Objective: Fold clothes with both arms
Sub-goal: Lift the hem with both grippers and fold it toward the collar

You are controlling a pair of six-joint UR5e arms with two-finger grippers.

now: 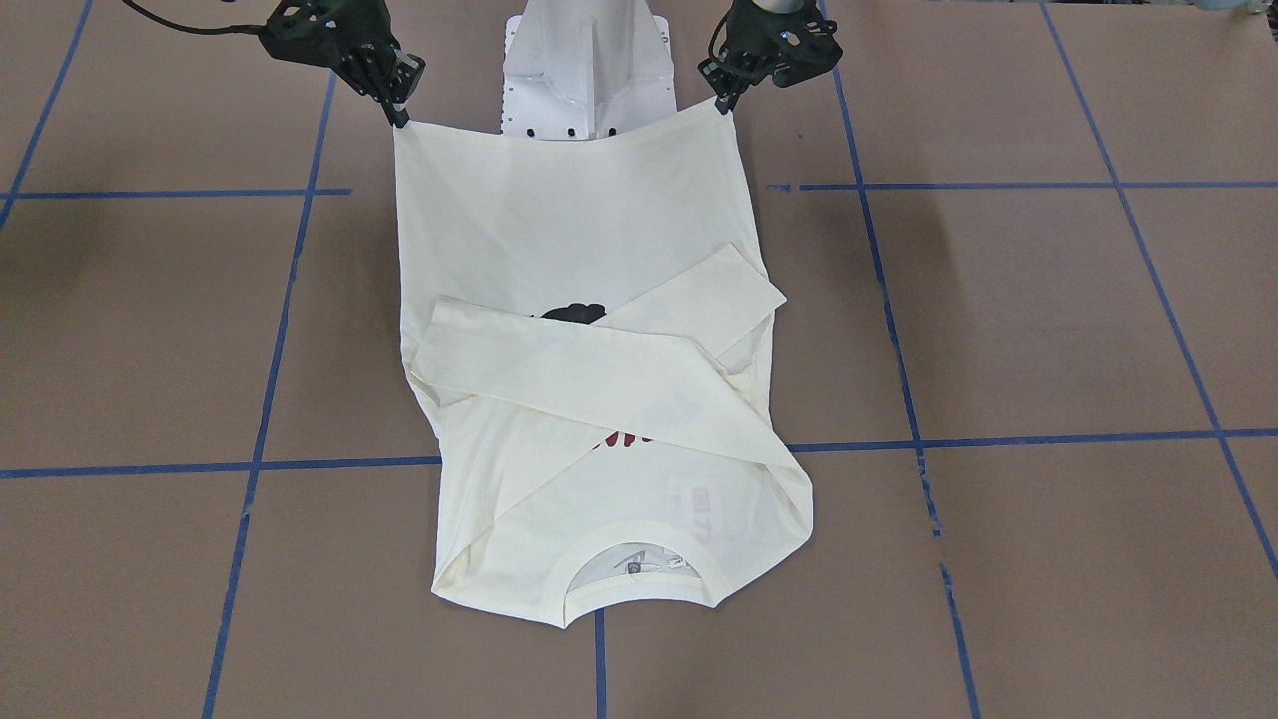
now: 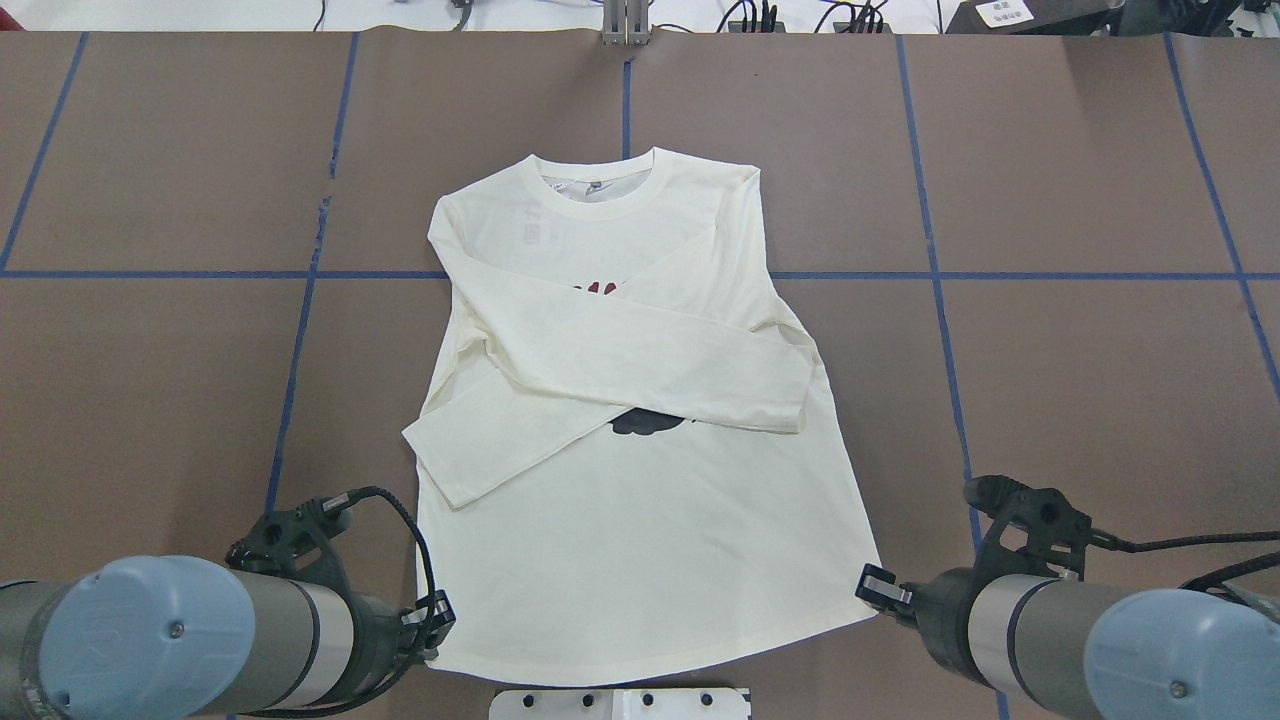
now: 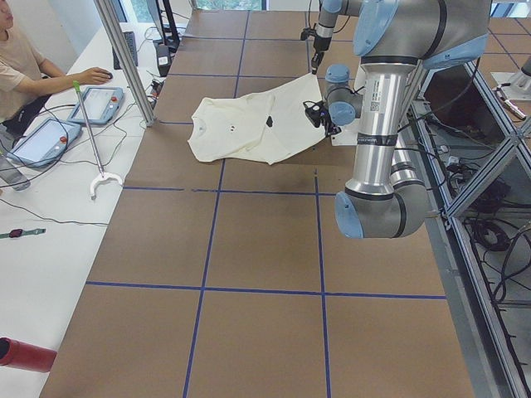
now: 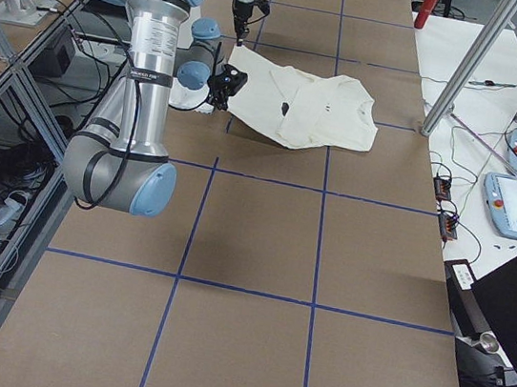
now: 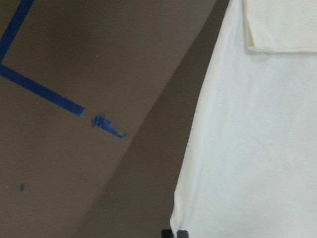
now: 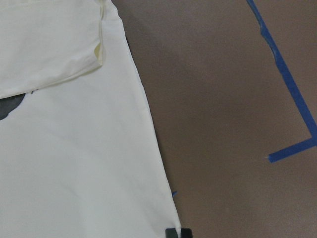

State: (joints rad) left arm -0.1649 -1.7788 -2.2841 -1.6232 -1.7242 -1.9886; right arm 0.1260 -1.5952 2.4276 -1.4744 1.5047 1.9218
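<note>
The cream long-sleeved T-shirt (image 1: pixel 559 230) lies front up on the brown table, collar away from the robot. Both sleeves are folded across the chest and hide most of the black cat print and the red lettering. My left gripper (image 1: pixel 721 105) is shut on one hem corner, and my right gripper (image 1: pixel 399 118) is shut on the other. The hem stretches between them, raised a little off the table. From overhead, the left gripper (image 2: pixel 432 640) and right gripper (image 2: pixel 868 583) sit at the two corners of the shirt (image 2: pixel 640 520). Both wrist views show cloth (image 5: pixel 257 148) (image 6: pixel 74 148) pinched at the fingertips.
The white pedestal base (image 1: pixel 584 70) stands just behind the raised hem. Blue tape lines (image 2: pixel 300 330) grid the brown table. An operator (image 3: pixel 21 70) sits at the side bench with tablets (image 3: pixel 98 104) and a reaching stick. A red bottle (image 3: pixel 25 355) lies at the bench's near end.
</note>
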